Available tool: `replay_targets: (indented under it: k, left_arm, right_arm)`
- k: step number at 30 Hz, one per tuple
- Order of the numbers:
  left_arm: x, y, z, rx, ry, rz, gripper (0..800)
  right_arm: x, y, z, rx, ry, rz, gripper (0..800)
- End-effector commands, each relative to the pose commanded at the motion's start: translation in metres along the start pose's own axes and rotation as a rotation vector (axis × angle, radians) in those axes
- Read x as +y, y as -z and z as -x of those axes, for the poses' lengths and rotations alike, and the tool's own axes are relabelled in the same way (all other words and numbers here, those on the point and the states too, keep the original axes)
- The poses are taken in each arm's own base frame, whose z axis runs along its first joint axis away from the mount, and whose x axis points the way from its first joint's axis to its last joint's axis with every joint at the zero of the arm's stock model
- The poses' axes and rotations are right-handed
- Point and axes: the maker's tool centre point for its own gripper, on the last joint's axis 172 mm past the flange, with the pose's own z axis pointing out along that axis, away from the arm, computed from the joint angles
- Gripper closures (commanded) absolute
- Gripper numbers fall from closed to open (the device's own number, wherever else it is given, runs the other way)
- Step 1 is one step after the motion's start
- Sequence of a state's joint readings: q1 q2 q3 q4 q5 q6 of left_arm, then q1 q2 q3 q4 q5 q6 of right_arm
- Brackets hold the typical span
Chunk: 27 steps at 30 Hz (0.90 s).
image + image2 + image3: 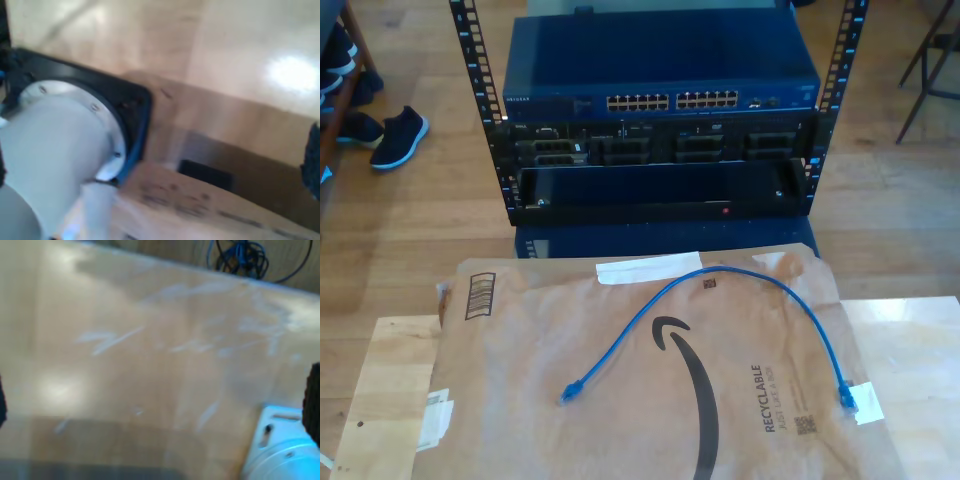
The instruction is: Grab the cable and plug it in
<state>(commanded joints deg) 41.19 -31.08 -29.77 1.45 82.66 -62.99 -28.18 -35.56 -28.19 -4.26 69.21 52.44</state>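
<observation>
Exterior view: the cable (720,285) lies slack on the cardboard sheet (520,400), before the network switch (660,75). Jaw state of both grippers: open. Risk: a grasp far from the plug (569,393) would let it droop and miss the port.

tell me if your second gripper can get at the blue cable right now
Probably yes: the cable lies loose and uncovered on the brown paper, with nothing on or beside it. My second wrist view shows bare wood, so I'd have to travel there first.

blue network switch (660,75) in black rack (658,150), brown paper mailer (650,400) on wood table (390,370), shoes (398,137) nr exterior view's left edge
</observation>
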Motion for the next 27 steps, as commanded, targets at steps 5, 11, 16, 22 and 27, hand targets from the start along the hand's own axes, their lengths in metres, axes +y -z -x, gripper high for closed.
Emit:
replay_targets:
  k: [5,11,16,22,27]
  left_arm:
    - [0.018,0.001,0.042,-0.12,0.01,0.05,0]
    - [0.029,0.004,0.064,-0.168,-0.013,0.075,0]
    - [0.046,0.015,0.075,-0.124,-0.067,0.11,0]
    - [0.064,0.014,0.11,-0.076,-0.054,0.091,0]
    - [0.087,0.022,0.127,-0.039,-0.091,0.151,0]
  right_arm:
    - [-0.047,0.005,0.064,0.031,0.035,0.001,6]
    - [-0.099,0.016,0.179,0.06,0.152,-0.002,6]
    - [-0.135,0.018,0.259,0.088,0.221,0.018,6]
    - [-0.162,0.01,0.344,0.028,0.291,0.007,6]
    - [-0.189,0.018,0.37,-0.006,0.314,-0.104,9]
